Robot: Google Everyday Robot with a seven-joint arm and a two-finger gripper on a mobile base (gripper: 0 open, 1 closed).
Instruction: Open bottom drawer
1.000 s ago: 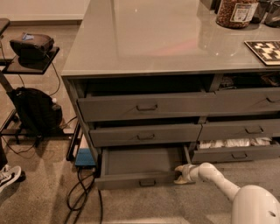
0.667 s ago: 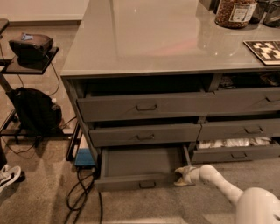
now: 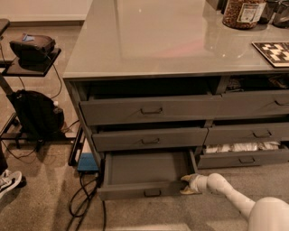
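The bottom drawer (image 3: 144,170) is the lowest one on the left of the grey cabinet. It stands pulled out, showing a bare grey inside, with a small bail handle (image 3: 152,193) on its flat front. My gripper (image 3: 188,184) sits at the drawer's front right corner, on the end of the white arm (image 3: 235,198) that comes in from the lower right. It is close against the drawer's right side wall.
Two more drawers (image 3: 149,137) above are slightly open. A right-hand drawer (image 3: 244,153) shows white bundles. A jar (image 3: 244,13) and a checkered board (image 3: 273,50) stand on the countertop. A black bag (image 3: 36,115), cables (image 3: 86,198), a blue box (image 3: 88,162) and a shoe (image 3: 9,182) lie on the left floor.
The view has not shifted. The gripper stays at the drawer's front right corner and the drawer has come out a little further.
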